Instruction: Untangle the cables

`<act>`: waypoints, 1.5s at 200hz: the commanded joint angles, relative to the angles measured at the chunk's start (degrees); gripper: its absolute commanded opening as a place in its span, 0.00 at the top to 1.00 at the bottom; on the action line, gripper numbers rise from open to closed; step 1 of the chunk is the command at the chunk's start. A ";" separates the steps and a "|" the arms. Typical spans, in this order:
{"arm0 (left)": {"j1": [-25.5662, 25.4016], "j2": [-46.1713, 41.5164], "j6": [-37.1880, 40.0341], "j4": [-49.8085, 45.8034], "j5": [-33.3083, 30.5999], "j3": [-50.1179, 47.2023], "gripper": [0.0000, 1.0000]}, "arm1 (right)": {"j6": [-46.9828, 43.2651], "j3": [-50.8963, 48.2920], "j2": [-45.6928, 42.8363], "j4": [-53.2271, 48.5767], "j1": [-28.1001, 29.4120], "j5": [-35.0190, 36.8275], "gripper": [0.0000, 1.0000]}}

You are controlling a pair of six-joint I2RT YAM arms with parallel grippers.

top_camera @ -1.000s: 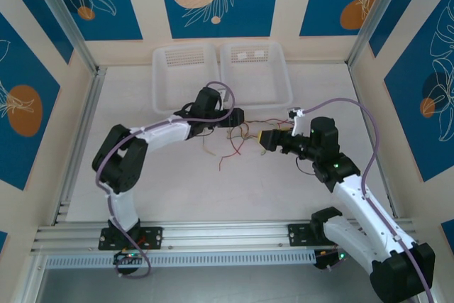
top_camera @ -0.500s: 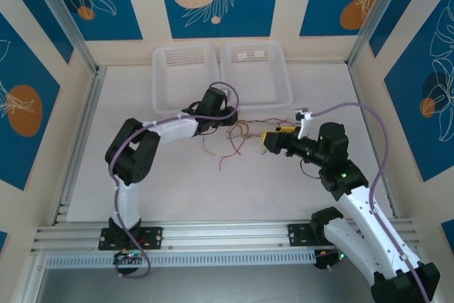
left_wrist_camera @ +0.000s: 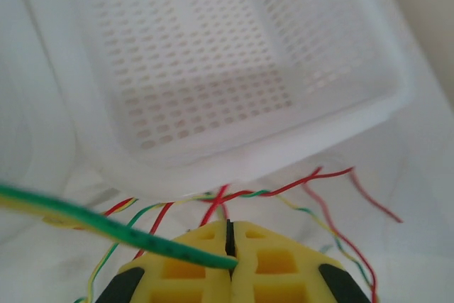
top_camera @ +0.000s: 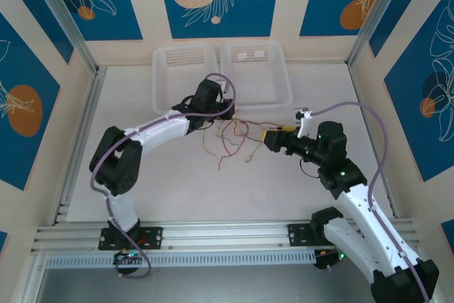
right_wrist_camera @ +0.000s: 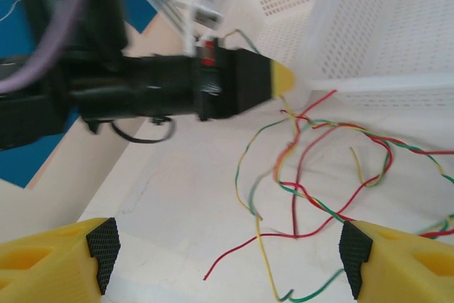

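The left claw [left_wrist_camera: 229, 250] is closed on a green cable [left_wrist_camera: 106, 221], pinched at the seam of its yellow tips. The other cables [top_camera: 235, 140] lie in a loose knot on the counter [top_camera: 163, 175], just in front of the right basket [top_camera: 286, 89], strung left to right between the 2 claws. The right claw [right_wrist_camera: 227, 253] is wide open and empty, facing the knot from the right. The green strand probably needs pulling leftward, away from the right claw.
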 commanded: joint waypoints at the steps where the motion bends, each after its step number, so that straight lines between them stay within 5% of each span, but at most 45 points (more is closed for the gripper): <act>1: -1.82 -8.35 2.98 2.59 3.87 -4.06 1.00 | 3.93 1.11 3.13 -1.60 -1.07 3.06 0.17; 55: -2.45 -21.81 8.21 17.42 13.90 -19.47 1.00 | 12.74 2.69 14.56 9.75 -3.21 -9.12 0.25; 107: -2.46 -23.33 10.36 18.90 13.39 -22.23 1.00 | 12.57 3.09 12.50 14.65 -1.87 -13.86 0.24; 216: -3.52 -25.36 10.84 22.10 15.38 -24.27 1.00 | 13.81 11.44 30.88 23.98 7.68 -7.65 0.27; 243: -3.91 -25.52 11.06 22.29 15.46 -24.13 1.00 | 14.19 13.90 35.03 24.38 9.59 -5.37 0.38; 273: -4.24 -26.60 11.08 23.48 14.46 -24.85 1.00 | 15.51 15.68 39.89 24.71 9.58 -3.66 0.82; 300: -4.37 -27.21 11.33 23.00 15.02 -25.20 1.00 | 16.13 16.13 41.04 26.03 9.61 -2.50 0.95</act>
